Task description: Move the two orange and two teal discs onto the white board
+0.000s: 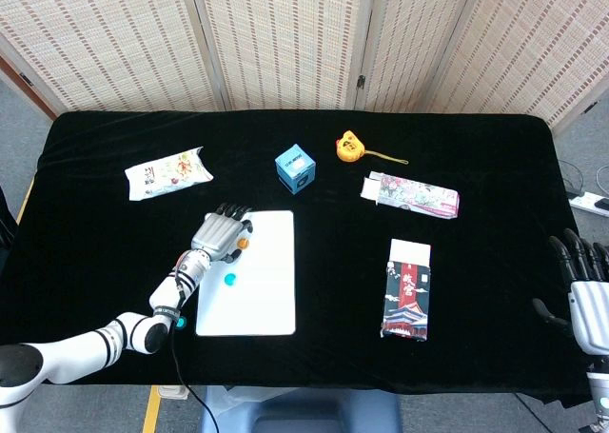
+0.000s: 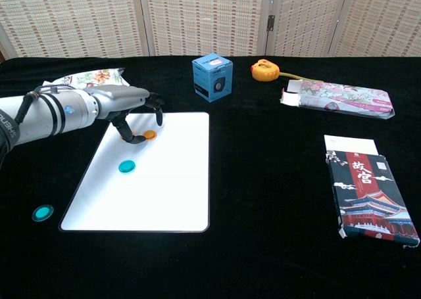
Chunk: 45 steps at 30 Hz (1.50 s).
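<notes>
Metallic left robot hand (image 2: 131, 108) (fingers curled) over white board (image 2: 164, 194)

matt black cloth (image 2: 263, 181), glossy white board (image 2: 171, 181)

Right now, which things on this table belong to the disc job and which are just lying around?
Part of the job:
white board
orange disc on the board by the left hand
teal disc on the board
teal disc off the board

Just lying about:
blue cube box
orange tape measure
floral box
dark printed box
snack packet
</notes>
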### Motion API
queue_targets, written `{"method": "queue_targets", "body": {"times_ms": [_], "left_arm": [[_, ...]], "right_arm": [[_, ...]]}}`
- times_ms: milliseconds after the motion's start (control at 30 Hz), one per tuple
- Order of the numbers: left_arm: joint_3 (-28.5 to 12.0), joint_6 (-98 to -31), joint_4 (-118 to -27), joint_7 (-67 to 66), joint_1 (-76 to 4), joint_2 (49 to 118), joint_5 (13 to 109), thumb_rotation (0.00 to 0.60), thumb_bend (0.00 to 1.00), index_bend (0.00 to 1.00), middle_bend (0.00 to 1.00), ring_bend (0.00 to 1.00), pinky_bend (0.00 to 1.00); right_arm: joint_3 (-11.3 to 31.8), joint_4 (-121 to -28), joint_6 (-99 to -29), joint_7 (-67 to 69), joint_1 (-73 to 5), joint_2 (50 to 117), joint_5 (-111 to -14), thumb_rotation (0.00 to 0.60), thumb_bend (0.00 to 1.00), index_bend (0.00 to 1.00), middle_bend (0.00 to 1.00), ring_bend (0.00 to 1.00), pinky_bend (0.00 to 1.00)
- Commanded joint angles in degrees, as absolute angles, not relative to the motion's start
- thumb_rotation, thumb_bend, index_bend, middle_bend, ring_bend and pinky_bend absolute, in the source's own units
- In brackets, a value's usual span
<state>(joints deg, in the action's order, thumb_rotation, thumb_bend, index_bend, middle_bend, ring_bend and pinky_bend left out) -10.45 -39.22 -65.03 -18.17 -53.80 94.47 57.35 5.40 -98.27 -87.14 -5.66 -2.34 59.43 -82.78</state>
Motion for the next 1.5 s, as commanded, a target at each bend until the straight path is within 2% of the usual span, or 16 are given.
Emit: {"method": "queue_targets", "body": {"times_ms": [33,100,267,533,700,1133,1500], "left_arm": [[-10.39,-39.24,-65.3,-17.92,-53.75,94.25,57.47,0.6,0.43,0.32,0.09,0.0,0.0],[-10.38,-39.38,-65.65,-17.65,-53.65,94.01,57.61,0.6,0.43,0.31,0.09,0.0,0.0],[-8.6,-45.16,-72.17,-13.09,-49.23,88.25,63.82,0.6,0.43,0.35,0.09,0.0,0.0],[-2.93,-55.66,-78.01,-5.42,-41.15,80.25,75.49,0.6,0.43,0.41,0.09,0.0,0.0],[1.05,-62.02,-78.21,0.23,-36.6,77.49,82.69,0.6,0.44,0.42,0.09,0.0,0.0],[8.14,-71.89,-73.06,4.23,-29.43,78.49,94.59,0.6,0.43,0.42,0.09,0.0,0.0],[10.24,-71.6,-73.04,0.01,-27.8,80.74,98.47,0.6,0.43,0.42,0.09,0.0,0.0]], "right_arm": [[5.43,-98.34,-87.25,-5.69,-2.3,59.4,-82.83,0.6,0.27,0.0,0.0,0.0,0.0],[5.45,-98.38,-87.34,-5.7,-2.27,59.37,-82.87,0.6,0.27,0.0,0.0,0.0,0.0],[5.5,-98.42,-87.75,-5.29,-2.07,58.98,-83.12,0.6,0.27,0.0,0.0,0.0,0.0],[5.4,-97.77,-87.64,-4.53,-2.25,59.47,-83.78,0.6,0.27,0.0,0.0,0.0,0.0],[5.44,-97.83,-87.59,-4.65,-2.59,59.56,-84.49,0.6,0.27,0.0,0.0,0.0,0.0],[5.26,-98.8,-87.96,-5.47,-2.71,59.43,-85.53,0.6,0.27,0.0,0.0,0.0,0.0],[4.95,-98.83,-88.4,-5.37,-2.42,59.49,-86.03,0.6,0.27,0.0,0.0,0.0,0.0]]}}
